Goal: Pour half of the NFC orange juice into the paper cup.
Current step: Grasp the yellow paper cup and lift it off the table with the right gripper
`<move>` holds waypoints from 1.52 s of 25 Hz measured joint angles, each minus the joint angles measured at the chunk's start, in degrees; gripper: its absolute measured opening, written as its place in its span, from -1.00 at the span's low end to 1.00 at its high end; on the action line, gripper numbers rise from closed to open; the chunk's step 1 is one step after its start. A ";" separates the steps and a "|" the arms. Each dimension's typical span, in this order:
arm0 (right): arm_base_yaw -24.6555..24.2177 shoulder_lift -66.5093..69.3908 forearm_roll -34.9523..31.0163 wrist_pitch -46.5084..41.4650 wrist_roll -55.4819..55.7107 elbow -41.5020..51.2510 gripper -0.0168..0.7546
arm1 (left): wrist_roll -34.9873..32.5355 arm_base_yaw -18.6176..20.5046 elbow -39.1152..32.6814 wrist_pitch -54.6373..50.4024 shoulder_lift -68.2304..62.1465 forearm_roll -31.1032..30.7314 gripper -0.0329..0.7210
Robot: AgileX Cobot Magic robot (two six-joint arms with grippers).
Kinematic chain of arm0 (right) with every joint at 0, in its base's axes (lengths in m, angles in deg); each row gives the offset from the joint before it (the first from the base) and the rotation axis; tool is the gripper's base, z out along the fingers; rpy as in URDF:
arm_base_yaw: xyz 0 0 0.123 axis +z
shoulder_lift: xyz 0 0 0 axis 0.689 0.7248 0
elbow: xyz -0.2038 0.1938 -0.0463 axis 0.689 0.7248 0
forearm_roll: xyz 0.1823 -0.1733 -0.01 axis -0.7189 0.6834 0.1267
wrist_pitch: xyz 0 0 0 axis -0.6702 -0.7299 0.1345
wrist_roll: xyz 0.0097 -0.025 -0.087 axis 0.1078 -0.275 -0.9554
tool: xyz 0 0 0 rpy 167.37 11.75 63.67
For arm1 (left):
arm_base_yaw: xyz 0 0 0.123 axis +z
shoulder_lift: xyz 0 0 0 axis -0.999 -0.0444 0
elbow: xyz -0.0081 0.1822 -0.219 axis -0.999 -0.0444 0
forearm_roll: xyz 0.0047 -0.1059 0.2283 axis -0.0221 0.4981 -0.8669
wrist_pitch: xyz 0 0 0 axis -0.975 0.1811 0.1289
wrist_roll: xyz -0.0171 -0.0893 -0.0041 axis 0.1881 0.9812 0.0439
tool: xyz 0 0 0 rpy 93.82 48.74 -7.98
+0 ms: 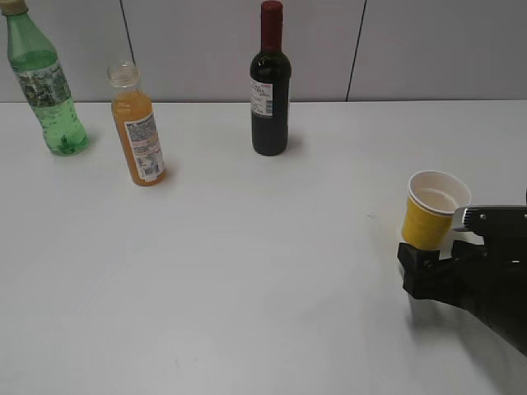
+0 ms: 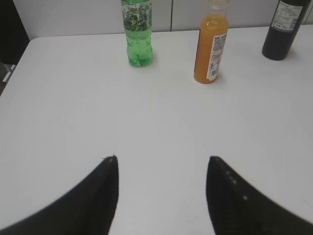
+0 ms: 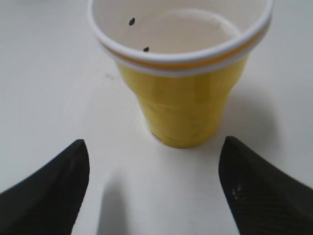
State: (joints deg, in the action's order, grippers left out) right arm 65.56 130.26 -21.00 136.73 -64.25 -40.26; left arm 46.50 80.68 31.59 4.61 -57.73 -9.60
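Exterior view: the NFC orange juice point(image 1: 138, 132) is standing at the desk's point(image 1: 247, 271) far left, the paper cup point(image 1: 434, 208) sitting just beyond the right tool point(image 1: 428, 267).

Left wrist view: the left tool point(image 2: 161, 191) is gaping, juice point(image 2: 211, 46) upright, well ahead, slightly right.

Right wrist view: the tool point(image 3: 154, 188) is spread apart, cup point(image 3: 183, 73) directly ahead, ungripped.

Green plastic bottle point(image 1: 45, 86) back left, dark wine bottle point(image 1: 270, 82) centre, white table point(image 1: 247, 271)
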 joint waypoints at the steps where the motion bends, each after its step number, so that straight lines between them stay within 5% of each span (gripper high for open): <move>1: 0.00 0.49 -0.27 0.00 0.05 -0.31 0.67 | 0.00 0.00 0.00 0.00 0.00 0.00 0.25; 9: -1.07 1.33 -4.20 0.00 0.55 -0.86 0.65 | 0.00 0.00 0.00 0.00 0.00 0.00 0.25; 19: -1.78 3.72 2.48 0.02 1.13 -3.90 0.78 | 0.00 0.00 0.00 0.00 0.00 0.02 0.25; 38: -1.78 9.63 -2.55 3.41 1.87 -8.50 0.81 | 0.00 0.00 0.00 0.00 0.00 0.02 0.25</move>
State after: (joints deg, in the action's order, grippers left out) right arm 63.78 139.89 -23.55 140.14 -62.38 -48.76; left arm 46.50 80.68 31.59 4.61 -57.73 -9.58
